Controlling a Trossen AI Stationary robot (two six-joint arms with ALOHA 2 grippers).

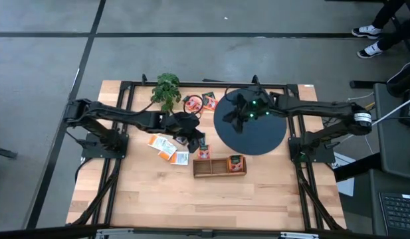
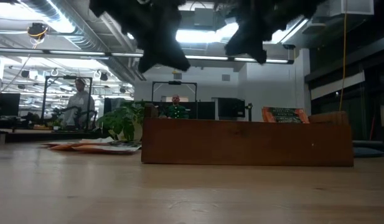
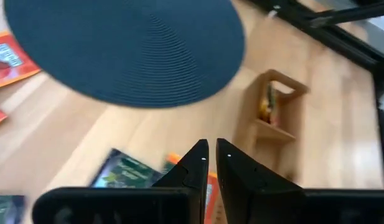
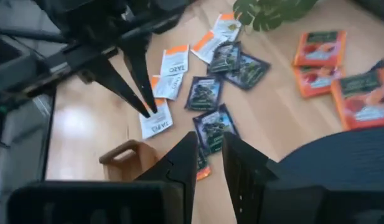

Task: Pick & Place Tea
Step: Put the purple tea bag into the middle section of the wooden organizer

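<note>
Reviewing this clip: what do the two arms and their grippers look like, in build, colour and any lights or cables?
Both arms are dark, jointed links. The left gripper and right gripper each end in two flat, black, wedge-shaped fingers tapering to points. Small green lights glow near the right arm's wrist. A pale cable runs off near its silver-banded base joint.

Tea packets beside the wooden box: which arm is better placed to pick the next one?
Probably the left. The left gripper hangs over the loose tea packets near the wooden box, jaws nearly closed and empty. The right gripper is above the black disc, farther from them.
</note>
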